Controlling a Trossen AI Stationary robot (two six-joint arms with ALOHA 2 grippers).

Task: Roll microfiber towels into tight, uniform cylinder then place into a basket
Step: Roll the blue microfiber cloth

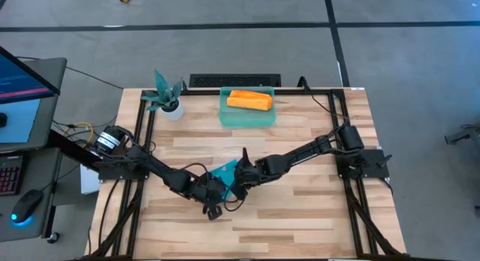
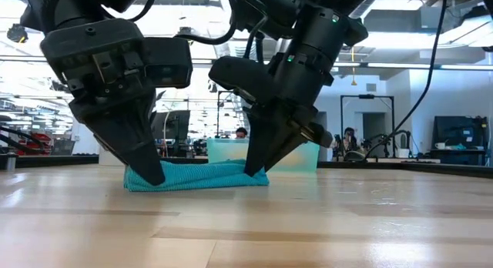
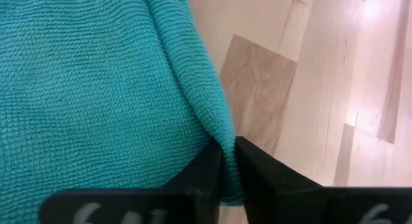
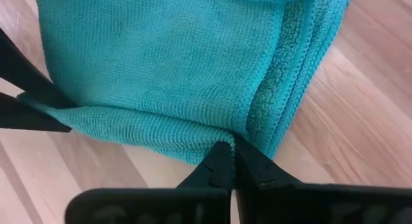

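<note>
The teal-blue microfiber towel (image 1: 223,172) lies folded in several layers on the wooden table, flat in the low view (image 2: 196,176). My left gripper (image 3: 226,153) and my right gripper (image 4: 230,149) are each shut on it, at the two ends of one folded edge. In the low view the left gripper (image 2: 152,178) stands at the towel's left end and the right gripper (image 2: 256,170) at its right end. The orange-yellow towel (image 1: 249,100) lies rolled inside the teal-green basket (image 1: 227,117) at the table's far edge. My left gripper pinches the towel's folded edge (image 3: 215,130) between its two fingers, slanting down from above. That edge is drawn up into a small ridge at the fingers; the towel lies on the table. My right gripper pinches the same folded edge at its other end (image 4: 215,137), next to the stacked layer edges (image 4: 290,95). The fingers slant down from above. The towel stays on the table, and the edge runs over to the left gripper's fingers (image 4: 29,105).
A small potted plant (image 1: 166,96) stands at the far left of the table. A dark bar (image 1: 234,81) lies beyond the far edge. Bare wood lies near and to both sides of the towel. A desk with a screen (image 1: 22,77) stands left of the table.
</note>
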